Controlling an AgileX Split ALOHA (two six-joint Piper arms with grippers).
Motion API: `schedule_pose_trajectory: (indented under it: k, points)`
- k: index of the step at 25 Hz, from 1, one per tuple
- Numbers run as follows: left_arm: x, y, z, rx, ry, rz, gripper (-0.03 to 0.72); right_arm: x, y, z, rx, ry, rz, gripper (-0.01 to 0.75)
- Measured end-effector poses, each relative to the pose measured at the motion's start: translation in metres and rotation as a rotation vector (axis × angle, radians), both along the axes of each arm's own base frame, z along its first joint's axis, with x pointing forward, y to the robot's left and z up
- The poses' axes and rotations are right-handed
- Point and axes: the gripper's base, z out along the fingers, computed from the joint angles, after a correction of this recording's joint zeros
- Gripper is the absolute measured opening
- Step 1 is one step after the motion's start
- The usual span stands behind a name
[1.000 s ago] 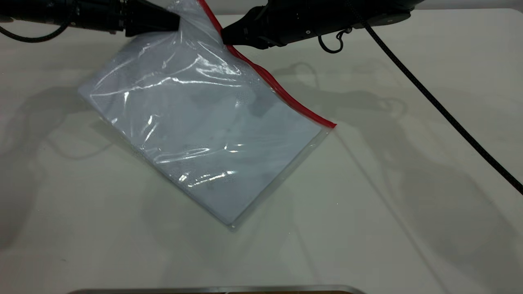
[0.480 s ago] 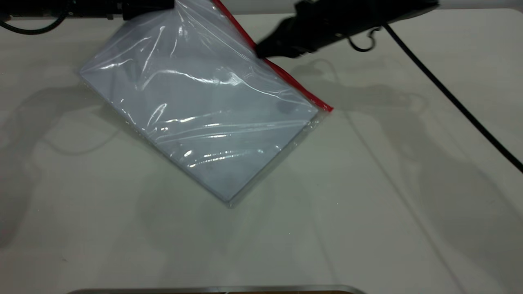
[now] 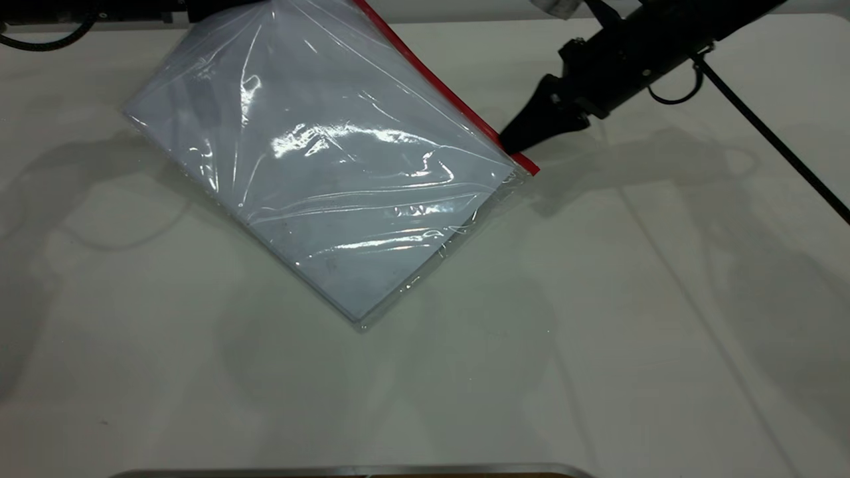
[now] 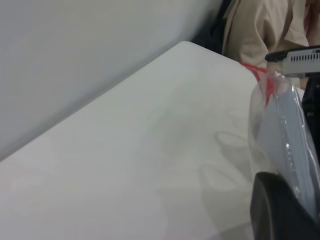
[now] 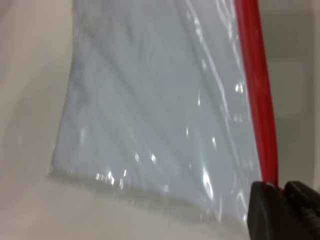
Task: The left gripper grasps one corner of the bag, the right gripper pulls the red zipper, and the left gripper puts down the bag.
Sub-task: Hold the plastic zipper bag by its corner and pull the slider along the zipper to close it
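The bag (image 3: 332,166), a clear pale-blue pouch, hangs tilted from its upper corner, with its lower corner resting on the table (image 3: 597,318). My left gripper (image 3: 219,6) is at the top edge of the exterior view and shut on that raised corner. In the left wrist view one black finger (image 4: 280,210) lies against the bag (image 4: 287,135). The red zipper (image 3: 438,86) runs down the bag's right edge. My right gripper (image 3: 514,143) is shut on it near its lower end. In the right wrist view the right gripper (image 5: 282,192) pinches the red zipper (image 5: 255,90) beside the bag (image 5: 150,100).
A thick black braided cable (image 3: 777,139) trails from the right arm across the table's right side. A metal edge (image 3: 352,470) runs along the near table edge. A person in beige clothing (image 4: 255,30) stands beyond the far corner.
My right gripper has slid down the red zipper from near the raised corner to its lower right end. The bag has been pulled tauter, and the left gripper has risen almost out of view.
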Motion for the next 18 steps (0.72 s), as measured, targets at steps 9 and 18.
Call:
schedule_pose_trajectory:
  k: [9, 18]
  points:
    - [-0.002, 0.000, -0.002, 0.018, 0.017, -0.020, 0.050, -0.006, -0.008, -0.005, -0.073, 0.037, 0.067, 0.040]
    - [-0.008, 0.001, -0.007, 0.021, 0.238, -0.039, 0.064, 0.002, -0.007, 0.060, -0.011, -0.030, 0.087, 0.358]
